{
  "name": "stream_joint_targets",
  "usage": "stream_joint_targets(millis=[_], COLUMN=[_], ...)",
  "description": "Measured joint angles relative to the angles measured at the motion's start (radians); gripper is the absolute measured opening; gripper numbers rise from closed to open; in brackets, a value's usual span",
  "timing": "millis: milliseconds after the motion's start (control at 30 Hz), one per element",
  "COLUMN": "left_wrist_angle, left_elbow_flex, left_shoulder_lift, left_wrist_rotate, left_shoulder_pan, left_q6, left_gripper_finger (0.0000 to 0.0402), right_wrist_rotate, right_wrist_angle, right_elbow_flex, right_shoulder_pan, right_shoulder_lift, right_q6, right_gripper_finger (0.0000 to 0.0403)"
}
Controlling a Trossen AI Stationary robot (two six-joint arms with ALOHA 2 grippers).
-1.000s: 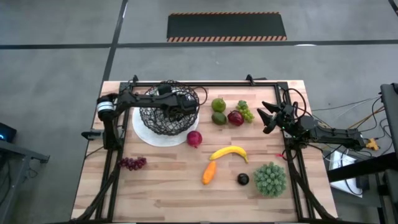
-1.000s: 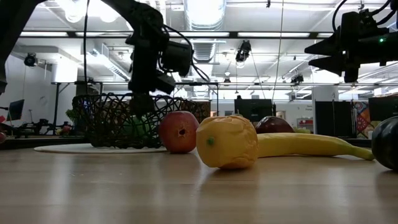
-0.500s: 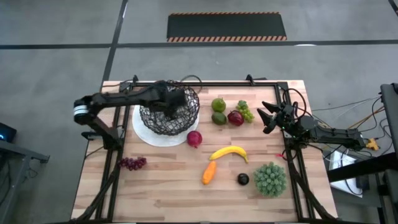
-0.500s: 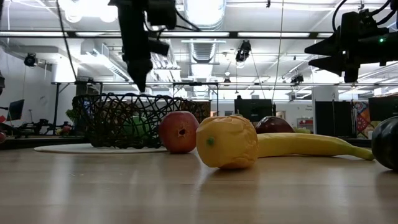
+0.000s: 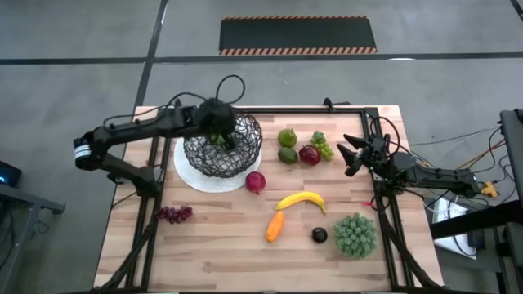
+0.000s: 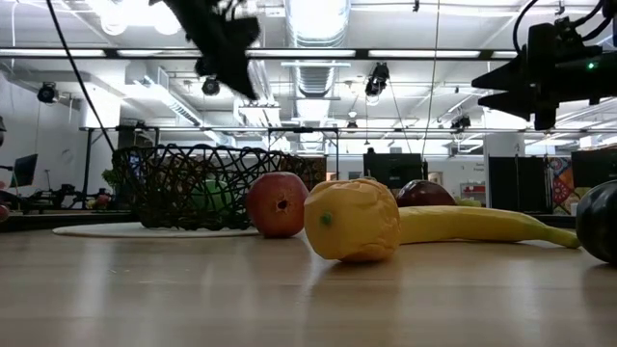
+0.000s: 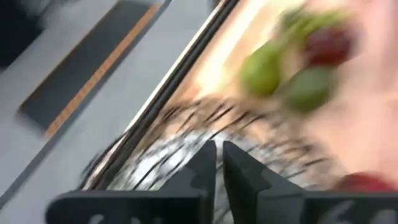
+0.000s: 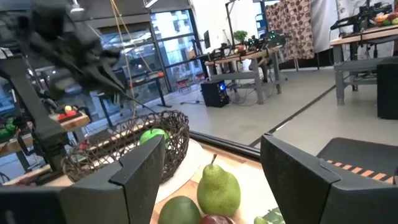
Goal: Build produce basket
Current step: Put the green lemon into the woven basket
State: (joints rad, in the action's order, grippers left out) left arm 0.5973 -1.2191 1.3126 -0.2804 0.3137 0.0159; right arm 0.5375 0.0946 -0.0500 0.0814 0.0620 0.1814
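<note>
The black wire basket (image 5: 222,149) stands on a white plate (image 5: 194,178) at the far left, with a green apple (image 8: 152,135) lying inside it. My left gripper (image 5: 219,124) hangs shut and empty, well above the basket's far side (image 6: 231,60), fingers together (image 7: 217,163). My right gripper (image 5: 350,155) hovers open and empty at the table's right (image 8: 211,155). Pear (image 5: 287,137), a green fruit (image 5: 288,155), a red fruit (image 5: 309,154) and green grapes (image 5: 324,145) sit together on the table. Red apple (image 5: 256,181), banana (image 5: 301,200), orange piece (image 5: 275,226), plum (image 5: 319,235) and purple grapes (image 5: 174,214) lie apart.
A large spiky green ball (image 5: 355,234) sits near the right front. Black frame rails (image 5: 270,110) run along the table's far, left and right sides. Bare wood lies at the front left of the table.
My left gripper has come up out of the basket and now hangs high above it. It has drawn slightly toward the table's far side and tipped from pointing down to slanting. The green apple stays in the basket.
</note>
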Motion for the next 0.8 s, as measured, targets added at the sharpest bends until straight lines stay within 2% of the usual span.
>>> stream_joint_targets(millis=[133,267,333,500,800], left_wrist_angle=[-0.124,-0.25,-0.318,-0.51,-0.798], left_elbow_flex=[0.008,0.074,0.119,0.262,0.515], left_shoulder_lift=[-0.052,-0.107,-0.132,-0.197,-0.331], left_wrist_rotate=[0.018,0.02,0.022,0.021,0.008], left_shoulder_pan=[-0.126,-0.258,-0.308,-0.381,-0.384], left_q6=[-0.071,-0.139,-0.163,-0.259,-0.407], left_gripper_finger=[0.0012,0.0011,0.001,0.001,0.001], right_wrist_rotate=[-0.088,-0.299,-0.348,-0.354,-0.324], right_wrist_angle=[-0.01,-0.004,0.025,0.086,0.1], right_elbow_flex=[0.0,0.0,0.0,-0.019,-0.139], right_shoulder_pan=[0.0,0.0,-0.001,0.0,0.0], right_shoulder_lift=[0.0,0.0,0.0,0.001,0.099], right_q6=[-0.023,-0.048,-0.033,-0.024,-0.024], right_gripper_finger=[0.0248,0.0239,0.0238,0.0237,0.0237])
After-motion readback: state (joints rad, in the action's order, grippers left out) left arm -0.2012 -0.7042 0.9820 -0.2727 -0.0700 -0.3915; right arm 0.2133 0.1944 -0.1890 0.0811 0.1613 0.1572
